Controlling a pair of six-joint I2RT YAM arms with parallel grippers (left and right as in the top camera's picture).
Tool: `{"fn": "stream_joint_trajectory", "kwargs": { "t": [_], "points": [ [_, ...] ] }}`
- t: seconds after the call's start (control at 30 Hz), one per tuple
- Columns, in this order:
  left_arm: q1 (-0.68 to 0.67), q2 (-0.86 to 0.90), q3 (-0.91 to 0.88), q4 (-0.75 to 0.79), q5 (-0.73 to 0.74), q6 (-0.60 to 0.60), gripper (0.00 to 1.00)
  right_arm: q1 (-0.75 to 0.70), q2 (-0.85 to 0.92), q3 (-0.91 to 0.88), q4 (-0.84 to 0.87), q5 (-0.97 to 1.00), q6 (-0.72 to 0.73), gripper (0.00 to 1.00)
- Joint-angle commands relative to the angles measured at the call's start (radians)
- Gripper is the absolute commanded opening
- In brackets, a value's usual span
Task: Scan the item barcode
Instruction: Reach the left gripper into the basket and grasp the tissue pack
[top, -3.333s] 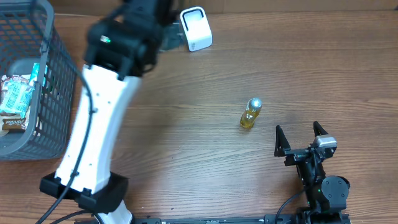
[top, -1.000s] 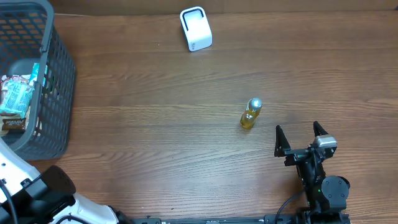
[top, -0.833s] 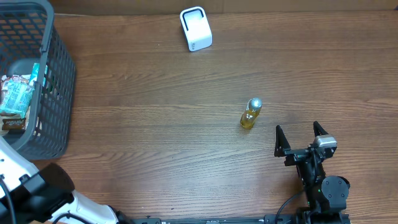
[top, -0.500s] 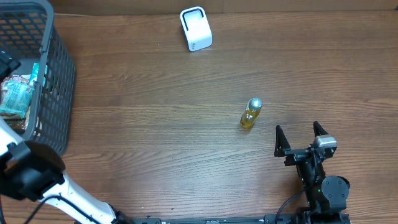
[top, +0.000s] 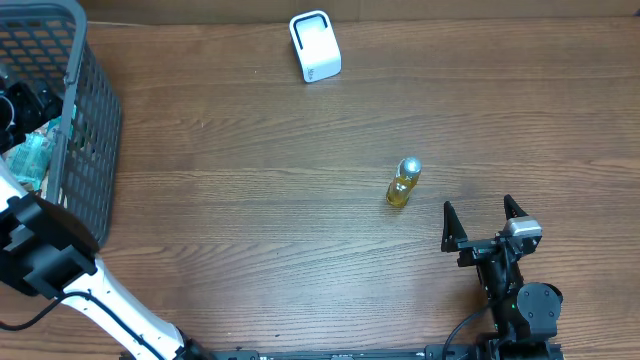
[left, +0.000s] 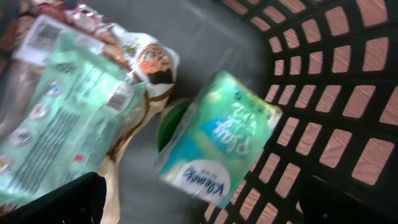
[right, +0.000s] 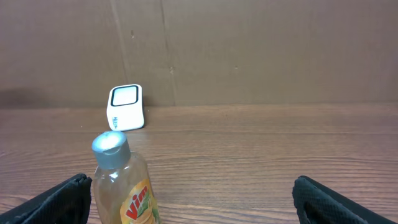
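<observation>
One basket (top: 98, 130), one scanner (top: 315, 46), one Vim bottle (top: 402, 184). My left claw (left: 208, 199), wide open and empty, has swung into the basket; my right claw (top: 480, 212) idles open, unmoved.

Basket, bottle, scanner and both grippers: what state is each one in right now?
Basket: upright, holding packets.
Green packet: lying in the basket, against its wall.
Bottle: upright, cap on, free of both grippers.
Scanner: upright, untouched.
Left gripper: open, empty, above the packets.
Right gripper: open, empty, near the bottle.
</observation>
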Motion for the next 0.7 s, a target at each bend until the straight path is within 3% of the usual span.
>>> {"fn": "stream_joint_trajectory", "kwargs": {
  "t": [0.0, 0.27, 0.67],
  "points": [
    [-0.027, 0.036, -0.005, 0.005, 0.037, 0.048, 1.00, -0.005, -0.008, -0.011, 0.003, 0.003, 0.005, 1.00],
    [-0.066, 0.082, -0.005, 0.008, -0.114, 0.034, 1.00, -0.005, -0.008, -0.011, 0.003, 0.003, 0.005, 1.00],
    [-0.080, 0.090, -0.005, 0.003, -0.188, -0.010, 1.00, -0.005, -0.008, -0.011, 0.003, 0.003, 0.005, 1.00]
  ]
}}
